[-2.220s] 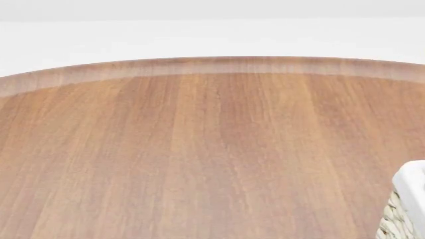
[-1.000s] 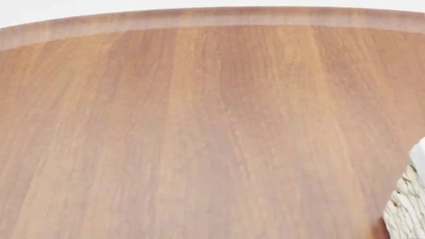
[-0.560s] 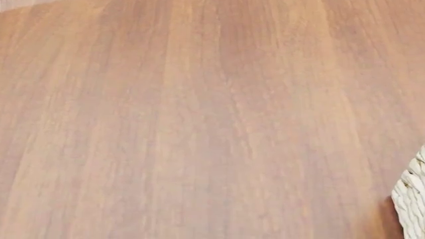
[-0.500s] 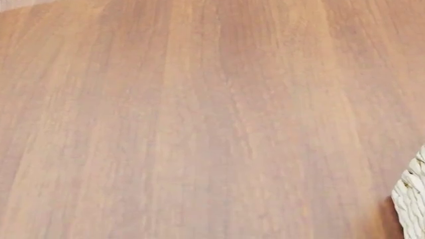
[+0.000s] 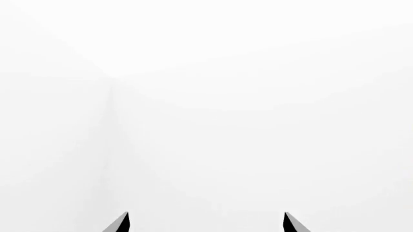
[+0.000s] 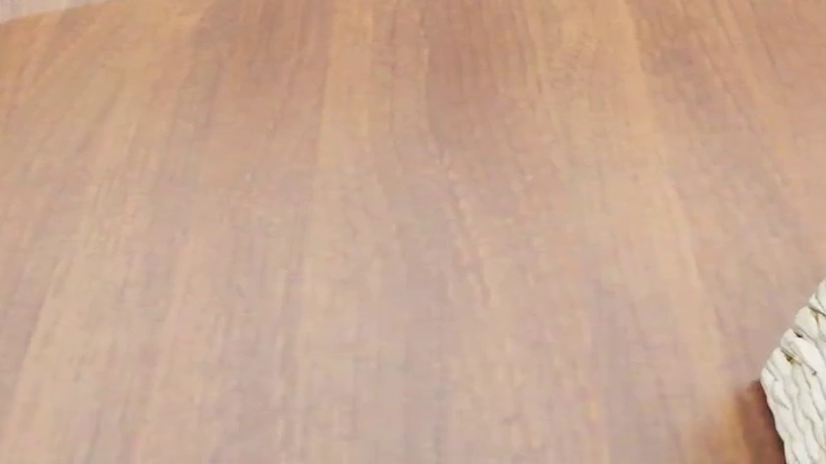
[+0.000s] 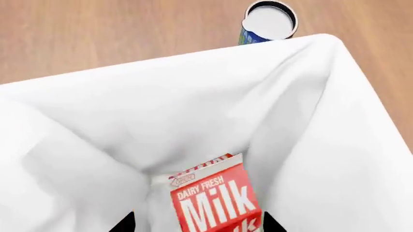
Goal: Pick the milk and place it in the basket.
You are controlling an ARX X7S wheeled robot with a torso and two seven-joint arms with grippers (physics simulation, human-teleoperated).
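You can read "DAIRY FRESH" above large white "Milk" on the milk's (image 7: pixel 216 203) red face; a small arrow label beside it is illegible.

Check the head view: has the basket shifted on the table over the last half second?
No. The basket shows the same woven corner at the same spot against the table grain; the view is unchanged.

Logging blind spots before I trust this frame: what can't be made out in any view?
- Milk carton: lower part cut by the right wrist view's edge, so whether the right claw grips it is unclear; absent from head view.
- Basket: head view shows only a woven sliver at the edge.
- Blue can: label hidden behind the basket's liner.
- Left claw: only tips, blank white beyond.
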